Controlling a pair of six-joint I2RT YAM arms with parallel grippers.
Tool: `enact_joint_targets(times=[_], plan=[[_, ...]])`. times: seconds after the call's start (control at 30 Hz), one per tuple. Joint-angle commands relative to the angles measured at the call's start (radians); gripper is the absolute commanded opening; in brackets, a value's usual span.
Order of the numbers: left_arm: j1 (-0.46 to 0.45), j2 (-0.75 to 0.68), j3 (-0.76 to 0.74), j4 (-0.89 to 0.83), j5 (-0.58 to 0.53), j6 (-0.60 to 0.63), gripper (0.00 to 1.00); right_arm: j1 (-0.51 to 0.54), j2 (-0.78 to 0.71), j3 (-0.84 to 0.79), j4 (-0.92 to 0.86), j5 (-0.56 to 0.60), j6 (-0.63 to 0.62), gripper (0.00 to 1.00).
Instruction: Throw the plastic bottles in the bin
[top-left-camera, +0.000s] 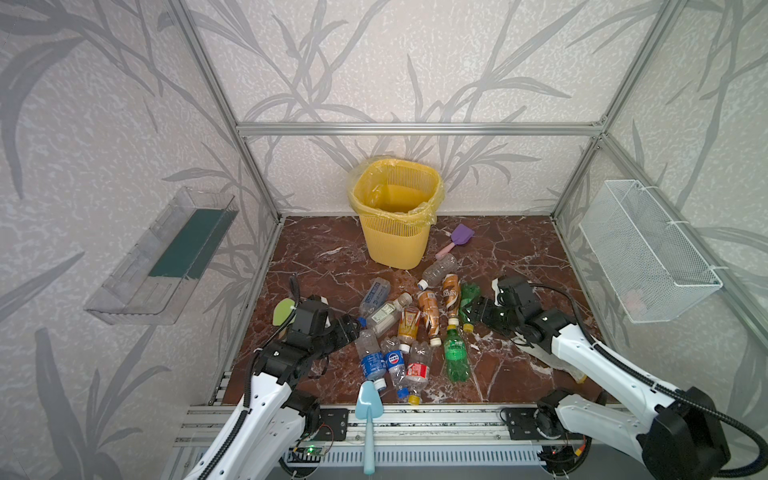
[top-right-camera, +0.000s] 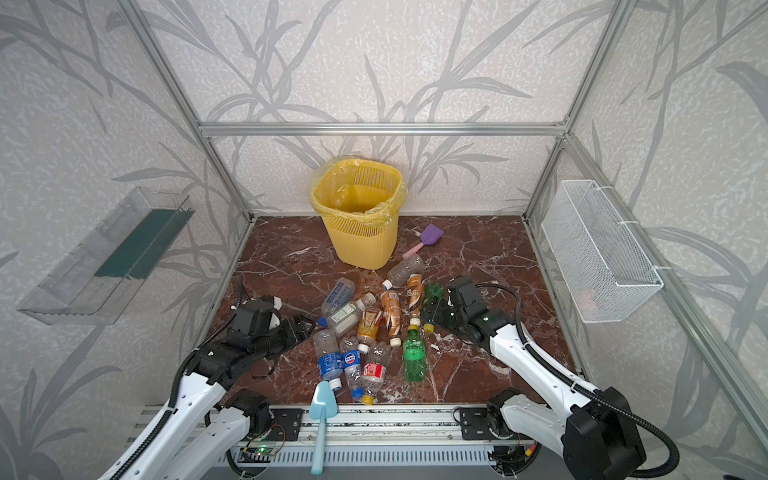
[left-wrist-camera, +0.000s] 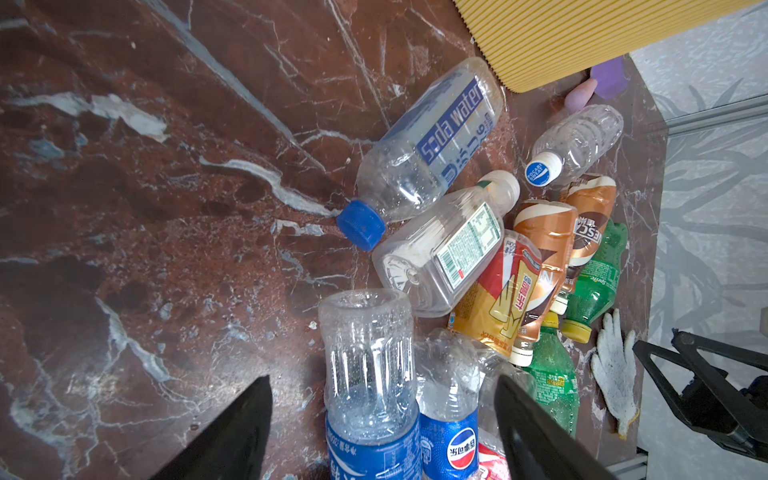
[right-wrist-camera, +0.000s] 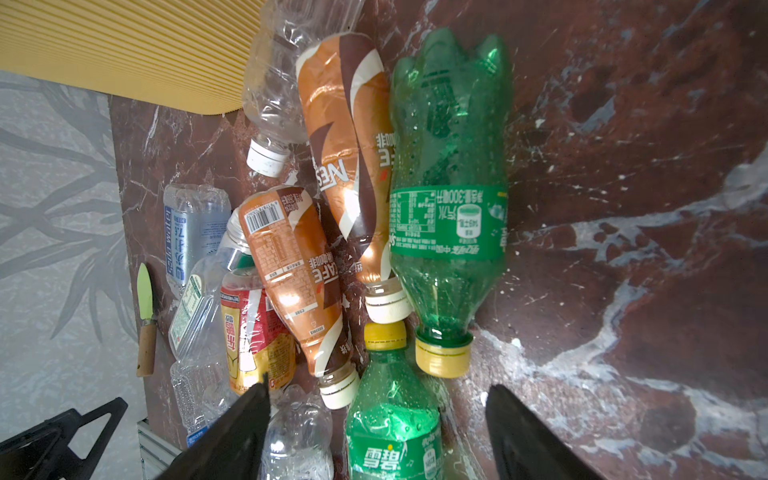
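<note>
Marble table holds the bin, liner visible only in both top views.

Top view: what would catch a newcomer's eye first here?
A jumble of plastic bottles, clear, green and brown-orange, lies midway across the red marble tabletop. Behind it, at the back, stands the tall yellow bin. A light-blue toy shovel pokes over the front edge.

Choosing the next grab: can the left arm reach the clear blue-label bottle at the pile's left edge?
Probably yes. The left hand is open right by the blue-label bottle, which lies with bare table on its outer side. The Pepsi bottle close on its other side could crowd one finger.
</note>
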Motion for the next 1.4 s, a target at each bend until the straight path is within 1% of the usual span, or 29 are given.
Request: enact_joint_targets(times=[0.0,0.17,0.33,0.47,0.67,0.83,1.13,1.27,1.37], plan=[[-0.017,0.01,-0.014,0.01,0.023,-0.029,0.83,0.006,0.007,-0.012,0.032,-0.002,0.005,0.82],[-0.069,0.081,-0.027,0.039,0.02,-0.042,0.83,0.006,0.018,-0.026,0.047,0.001,0.004,0.82],[-0.156,0.143,-0.051,0.066,-0.019,-0.08,0.83,0.006,0.021,-0.035,0.053,0.001,0.0,0.82],[-0.195,0.168,-0.068,0.079,-0.042,-0.103,0.84,0.005,0.018,-0.042,0.055,0.006,0.0,0.82],[-0.22,0.202,-0.112,0.162,-0.031,-0.151,0.85,0.005,0.027,-0.046,0.062,0.007,-0.003,0.82],[-0.23,0.219,-0.131,0.178,-0.037,-0.169,0.82,0.005,0.03,-0.047,0.066,0.005,-0.005,0.82],[-0.238,0.255,-0.163,0.246,-0.023,-0.199,0.82,0.005,0.034,-0.053,0.07,0.004,-0.003,0.81],[-0.242,0.281,-0.169,0.26,-0.017,-0.201,0.79,0.005,0.031,-0.055,0.072,0.006,-0.002,0.81],[-0.24,0.278,-0.169,0.252,-0.025,-0.199,0.74,0.006,0.027,-0.055,0.067,0.008,-0.002,0.81]])
